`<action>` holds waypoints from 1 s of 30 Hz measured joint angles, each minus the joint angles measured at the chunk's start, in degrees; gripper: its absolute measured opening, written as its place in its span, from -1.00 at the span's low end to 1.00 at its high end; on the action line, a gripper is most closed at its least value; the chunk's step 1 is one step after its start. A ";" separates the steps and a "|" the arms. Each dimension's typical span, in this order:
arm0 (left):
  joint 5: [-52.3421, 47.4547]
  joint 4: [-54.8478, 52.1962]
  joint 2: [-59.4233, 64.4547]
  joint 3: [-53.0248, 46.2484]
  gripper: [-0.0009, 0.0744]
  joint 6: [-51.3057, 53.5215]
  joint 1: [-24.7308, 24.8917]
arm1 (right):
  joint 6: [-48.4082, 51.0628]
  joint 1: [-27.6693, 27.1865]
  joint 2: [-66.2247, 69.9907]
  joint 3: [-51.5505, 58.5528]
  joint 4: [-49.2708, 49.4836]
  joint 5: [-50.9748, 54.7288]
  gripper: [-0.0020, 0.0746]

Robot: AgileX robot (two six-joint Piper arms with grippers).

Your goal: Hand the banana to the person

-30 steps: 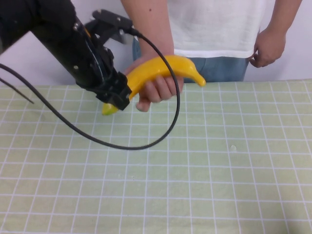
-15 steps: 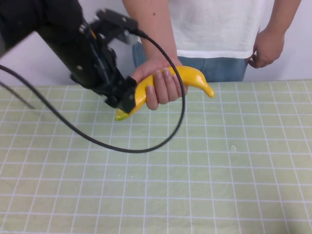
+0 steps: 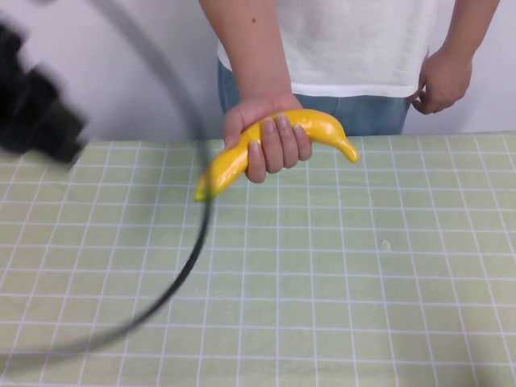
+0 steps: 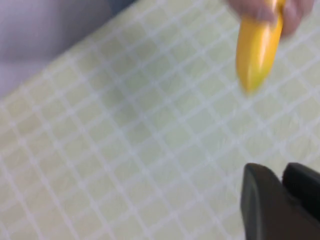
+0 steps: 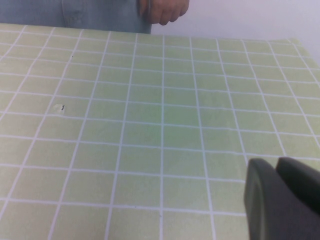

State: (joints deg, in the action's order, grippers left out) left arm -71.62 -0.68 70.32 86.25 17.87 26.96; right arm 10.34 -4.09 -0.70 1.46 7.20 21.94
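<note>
Left gripper [image 3: 36, 125] is seen as a dark blur at the far left of the table, well apart from the banana and holding nothing; whether its fingers are spread or closed cannot be told. A black cable [image 3: 189, 242] sweeps from it in an arc down over the near left of the checked green tablecloth [image 3: 363, 306].

Further right, at the far edge of the table, the banana [image 3: 242, 153] is gripped around its middle by the person's hand [image 3: 266, 137], fingers wrapped over it, clear of the cloth. One tip is pointed down to the left, the other out to the right. The person [image 3: 355, 48] is stood behind the table, with the other hand [image 3: 439, 81] hung at the hip on the far right.

Right gripper [image 5: 282, 200] is shown only in its own wrist view, low over bare cloth, with nothing between its fingers; their spread cannot be judged.

The handover is judged complete: the fruit is borne by the person alone. What is called for next is only that the left arm be parked clear of the person.

Counted: one banana, one person, two hands, two grippers, one cable.
</note>
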 joint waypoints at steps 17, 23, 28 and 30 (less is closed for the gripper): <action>8.02 3.82 -38.16 -48.47 -0.96 -5.02 0.00 | 0.00 0.00 0.00 0.00 0.00 0.00 -0.97; 9.17 3.96 -49.94 -52.49 -0.96 -6.16 0.00 | 0.00 0.00 0.00 0.00 0.00 0.00 -0.97; 7.08 3.96 -54.80 -52.49 -0.97 -6.38 0.00 | 0.00 0.00 0.00 0.00 0.00 0.00 -0.97; 6.50 3.96 -55.48 -52.49 -0.97 -6.44 0.00 | 0.00 0.00 0.00 0.00 0.00 0.00 -0.97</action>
State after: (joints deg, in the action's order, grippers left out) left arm -65.12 3.28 14.84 33.77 11.42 26.96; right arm 10.34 -4.09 -0.70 1.46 7.20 21.94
